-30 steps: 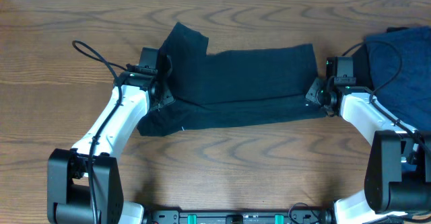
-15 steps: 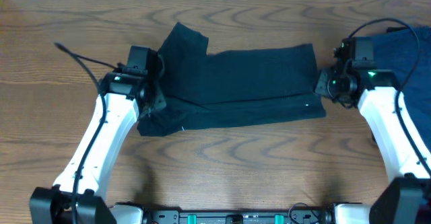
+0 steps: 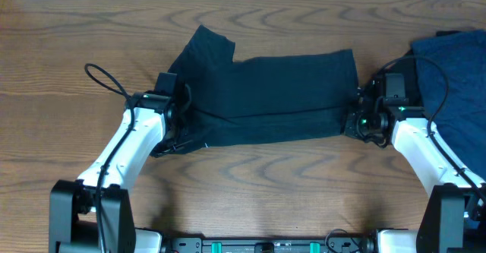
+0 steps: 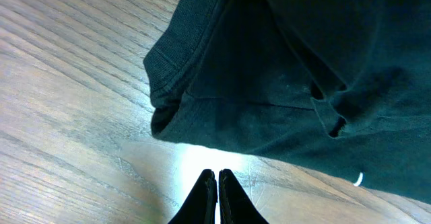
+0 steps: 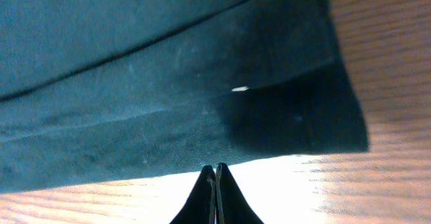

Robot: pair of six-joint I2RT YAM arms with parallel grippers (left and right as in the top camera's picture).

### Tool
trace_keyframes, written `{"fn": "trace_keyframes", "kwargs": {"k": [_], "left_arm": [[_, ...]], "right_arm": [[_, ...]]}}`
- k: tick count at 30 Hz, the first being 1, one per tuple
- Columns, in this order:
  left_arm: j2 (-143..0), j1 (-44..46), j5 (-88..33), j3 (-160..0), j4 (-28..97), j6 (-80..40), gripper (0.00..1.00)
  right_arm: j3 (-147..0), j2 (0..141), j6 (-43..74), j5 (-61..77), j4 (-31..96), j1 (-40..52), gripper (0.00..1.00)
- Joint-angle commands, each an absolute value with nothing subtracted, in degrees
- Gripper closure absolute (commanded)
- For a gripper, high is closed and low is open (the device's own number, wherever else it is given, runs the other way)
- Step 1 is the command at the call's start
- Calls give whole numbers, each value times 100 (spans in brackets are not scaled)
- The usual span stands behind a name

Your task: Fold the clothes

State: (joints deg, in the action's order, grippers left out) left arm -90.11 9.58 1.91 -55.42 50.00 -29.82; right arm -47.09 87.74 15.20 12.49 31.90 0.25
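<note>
Since one second ago: both jaw pairs closed, arms still at the near hem. T-shirt (image 3: 281, 93) folded flat mid-table, long axis left–right. Left gripper (image 4: 217, 173) clenched, empty, just off the near-left corner above bare table (image 3: 266, 177). Right gripper (image 5: 215, 167) clenched at the near-right hem; cloth pinched or not, cannot tell. Small white mark (image 5: 239, 88) unreadable. Second garment (image 3: 456, 71) far right.

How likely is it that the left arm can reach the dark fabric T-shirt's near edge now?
Probably yes: the left gripper sits just short of the T-shirt's hem, nothing between, but its jaws are shut.
</note>
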Motion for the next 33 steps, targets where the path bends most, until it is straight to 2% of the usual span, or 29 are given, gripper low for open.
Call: {"fn": "trace_keyframes", "kwargs": {"k": [1,15,24,33], "left_arm": [[-9135,932,191,-5496,4984,-3030,94],[-9159,932,193,-5496,4753,-3035,94],[-9196,932,196,-5496,4571,-3098,94],[-9347,932,196,-5492,4473,-3103,94]], "right_arm": [[-4619,8785,1031,1505,3061,51,99],[-4615,8788,893,1623,2818,270,99],[-4504,8847,926,967,2665,276,99],[-4158,9043,982,910,2012,274,99]]}}
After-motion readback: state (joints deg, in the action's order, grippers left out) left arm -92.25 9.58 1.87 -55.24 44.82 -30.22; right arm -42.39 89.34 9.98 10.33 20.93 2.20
